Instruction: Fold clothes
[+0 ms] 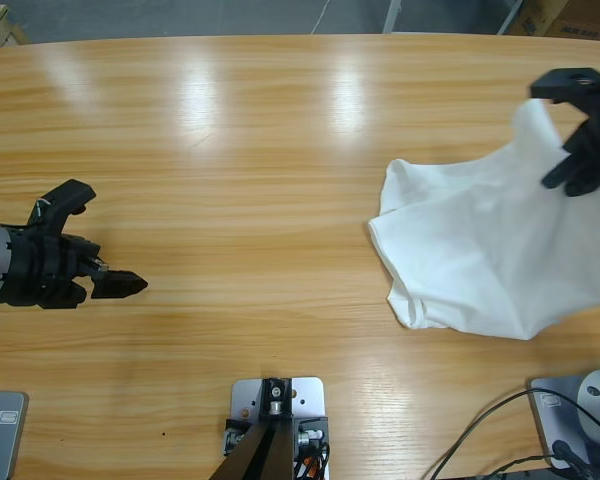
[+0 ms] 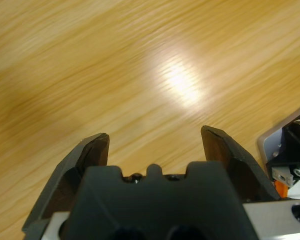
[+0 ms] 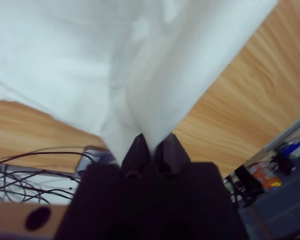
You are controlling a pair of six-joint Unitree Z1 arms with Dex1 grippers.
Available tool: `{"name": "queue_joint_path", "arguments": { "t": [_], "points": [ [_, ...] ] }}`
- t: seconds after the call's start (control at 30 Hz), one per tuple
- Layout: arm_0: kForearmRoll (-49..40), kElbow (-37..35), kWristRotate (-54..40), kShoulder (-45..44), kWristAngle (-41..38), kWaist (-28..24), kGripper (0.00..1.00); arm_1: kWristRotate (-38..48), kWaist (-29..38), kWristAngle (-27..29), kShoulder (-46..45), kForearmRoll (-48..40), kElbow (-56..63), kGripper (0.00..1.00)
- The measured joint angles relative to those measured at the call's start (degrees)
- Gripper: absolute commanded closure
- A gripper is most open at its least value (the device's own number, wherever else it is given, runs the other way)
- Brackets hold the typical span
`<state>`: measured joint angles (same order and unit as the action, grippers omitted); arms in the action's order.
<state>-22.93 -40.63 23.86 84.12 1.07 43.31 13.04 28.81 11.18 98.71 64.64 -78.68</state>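
The T-shirt [image 1: 480, 255] lies bunched at the right of the high view, its lower part resting on the table [image 1: 260, 150] and one edge lifted toward the upper right corner. Starting nearest, in our right wrist view the right gripper [image 3: 151, 145] has its jaws pinched together on a fold of white cloth that rises from their tips and fans out across the top of the frame. In our left wrist view the left gripper [image 2: 155, 145] has its jaws spread apart with nothing between them, only bare wood beyond. From above, that gripper sits at the left edge, well apart from the shirt.

We judge the fold has barely begun. The hold looks like a narrow pinch near the fabric's edge, so a quick pull could slip the cloth free. With only one corner held, lifting further may drag the rest into a heap rather than spreading it flat.
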Motion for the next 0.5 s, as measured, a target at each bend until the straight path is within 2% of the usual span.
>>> {"name": "queue_joint_path", "arguments": {
  "t": [0.2, 0.37, 0.4, 0.43, 0.47, 0.5],
  "points": [
    [0.59, 0.22, 0.05, 0.0, -0.01, 0.0, 0.28, 3.07, 9.05, -0.07, 7.55, 0.26, -2.88, 1.0],
    [0.64, 0.82, 0.05, -0.02, -0.01, 0.0, 0.28, 5.02, 12.4, -0.49, 13.09, 0.24, -5.59, 1.0],
    [0.64, 1.07, 0.06, -0.03, -0.01, 0.0, 0.28, 5.55, 12.61, -0.65, 14.01, 0.1, -5.85, 0.883],
    [0.64, 1.33, 0.06, -0.05, -0.02, 0.0, 0.28, 6.02, 12.73, -0.86, 14.86, -0.09, -6.21, 0.385],
    [0.64, 1.64, 0.09, -0.1, -0.02, 0.0, 0.28, 6.58, 12.85, -1.1, 15.67, -0.23, -6.89, 0.035],
    [0.65, 1.95, 0.12, -0.21, -0.02, 0.0, 0.28, 7.08, 12.93, -1.48, 16.39, -0.29, -7.48, 0.0]
  ]
}}
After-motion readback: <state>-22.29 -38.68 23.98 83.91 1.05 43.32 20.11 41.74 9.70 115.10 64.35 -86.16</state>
